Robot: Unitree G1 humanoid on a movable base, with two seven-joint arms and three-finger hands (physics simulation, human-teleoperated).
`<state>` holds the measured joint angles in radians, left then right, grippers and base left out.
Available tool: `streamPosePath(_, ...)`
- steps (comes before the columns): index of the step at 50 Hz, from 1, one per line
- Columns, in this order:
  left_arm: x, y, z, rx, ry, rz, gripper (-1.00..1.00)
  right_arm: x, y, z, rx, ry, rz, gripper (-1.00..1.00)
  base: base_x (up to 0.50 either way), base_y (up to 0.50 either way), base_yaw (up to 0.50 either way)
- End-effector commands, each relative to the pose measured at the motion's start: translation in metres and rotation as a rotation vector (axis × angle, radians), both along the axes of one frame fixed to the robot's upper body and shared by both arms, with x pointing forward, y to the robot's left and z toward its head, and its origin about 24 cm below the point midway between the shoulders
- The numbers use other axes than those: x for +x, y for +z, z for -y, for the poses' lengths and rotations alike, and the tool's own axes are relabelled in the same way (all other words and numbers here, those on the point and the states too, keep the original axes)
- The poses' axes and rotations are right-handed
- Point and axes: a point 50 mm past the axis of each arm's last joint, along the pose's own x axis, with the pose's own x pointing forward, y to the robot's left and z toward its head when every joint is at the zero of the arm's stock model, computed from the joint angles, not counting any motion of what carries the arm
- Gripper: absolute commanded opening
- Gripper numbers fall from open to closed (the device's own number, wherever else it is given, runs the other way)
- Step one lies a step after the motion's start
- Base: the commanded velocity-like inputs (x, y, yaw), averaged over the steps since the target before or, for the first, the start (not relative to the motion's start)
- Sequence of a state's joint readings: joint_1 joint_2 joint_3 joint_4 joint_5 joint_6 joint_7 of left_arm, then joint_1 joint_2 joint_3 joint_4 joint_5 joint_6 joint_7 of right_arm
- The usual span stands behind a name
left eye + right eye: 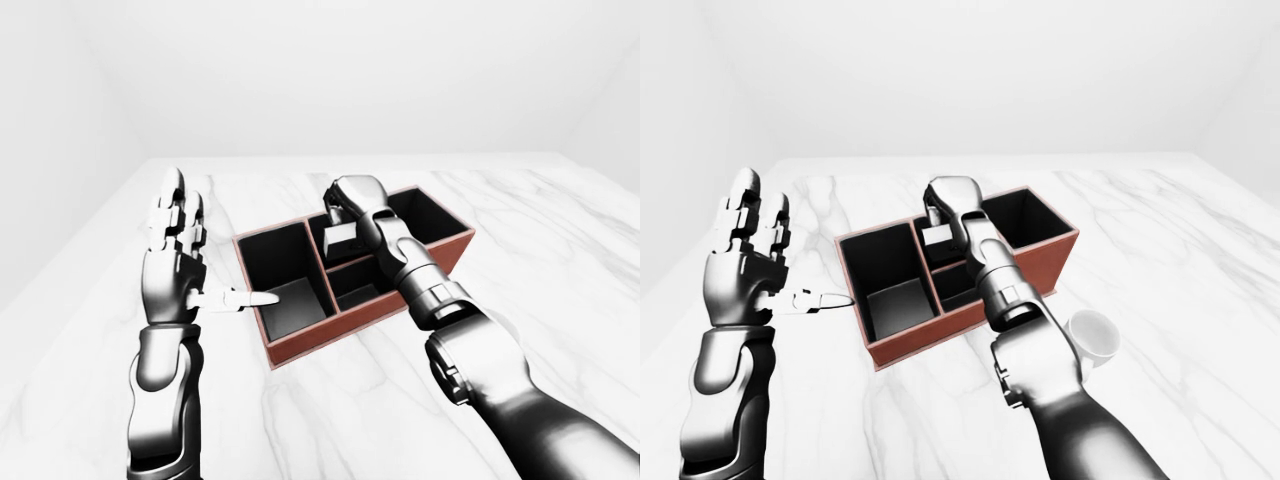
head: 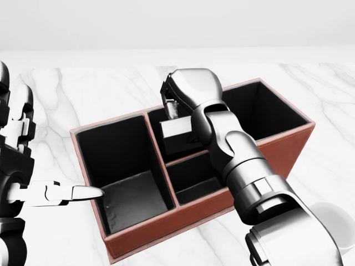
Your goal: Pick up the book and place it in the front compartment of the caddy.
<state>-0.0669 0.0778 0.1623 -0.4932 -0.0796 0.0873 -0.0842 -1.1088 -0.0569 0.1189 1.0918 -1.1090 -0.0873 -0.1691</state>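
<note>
The brown caddy with black compartments lies slantwise on the marble table. My right hand reaches over it from the lower right and is shut on the top edge of the book, a dark block with a pale upper face. The book hangs tilted in the small middle compartment nearer the top of the head view. Below it is a second small compartment. My left hand stands open left of the caddy, fingers upright, with its thumb pointing at the caddy's left wall.
A white mug stands on the table just right of the caddy's lower wall, partly behind my right forearm. The large left compartment and the right compartment hold nothing. White marble table spreads around.
</note>
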Motion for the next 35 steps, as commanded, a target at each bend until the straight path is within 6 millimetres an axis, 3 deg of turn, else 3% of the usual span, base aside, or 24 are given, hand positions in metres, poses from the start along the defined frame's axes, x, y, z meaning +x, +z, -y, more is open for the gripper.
streamPosePath(1,0.0,0.0007,-0.0002,-0.001,0.001,0.003,1.0,0.0016,0.0108,-0.001,0.007,-0.005,0.053,-1.0,0.0,0.0,0.0)
streamPosePath(35,-0.0001,0.0019,-0.0009,-0.003,0.002,0.009,1.0,0.0007,0.0074,-0.0048,-0.004,-0.005,0.075,-1.0,0.0,0.0,0.0)
